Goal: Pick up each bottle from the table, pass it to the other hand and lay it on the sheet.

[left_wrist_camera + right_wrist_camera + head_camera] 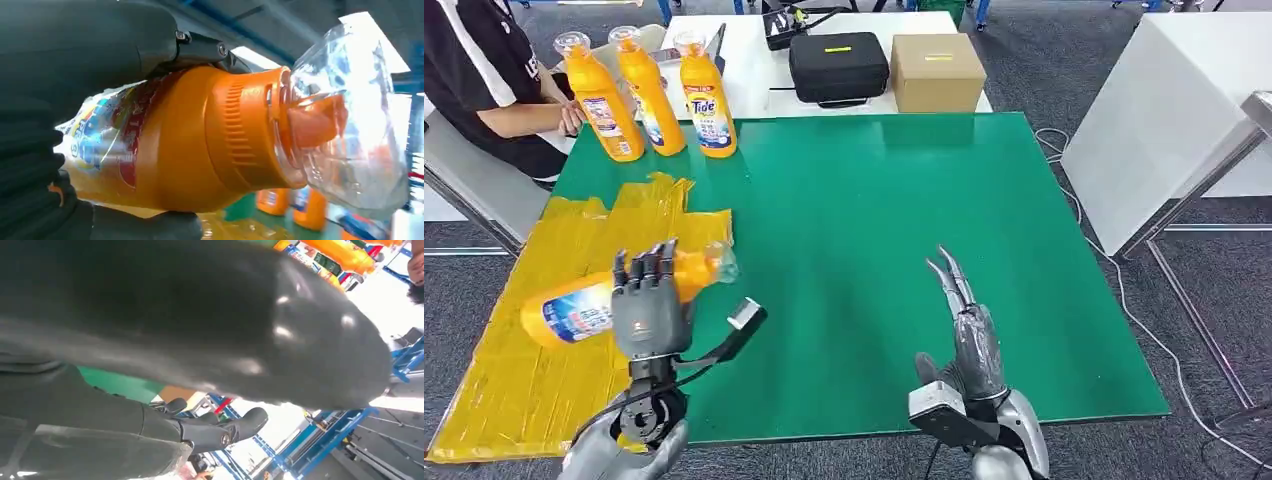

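Note:
My left hand (649, 300) grips an orange detergent bottle (574, 310) lying sideways over the yellow sheet (514, 370) at the table's left. Close up, the bottle (200, 140) shows its orange neck and clear cap, with my left hand's fingers (100, 45) wrapped over its body. My right hand (964, 325) hovers above the green table (874, 220) near the front, fingers straight and apart, holding nothing. The right wrist view shows its dark thumb (200, 315) and fingers (220, 427). Three more orange bottles (649, 95) stand upright at the table's far left corner.
A person in black (494, 80) sits at the far left beside the standing bottles. Behind the green table, a white table carries a black case (837, 65) and a cardboard box (936, 72). A white table (1174, 110) stands to the right.

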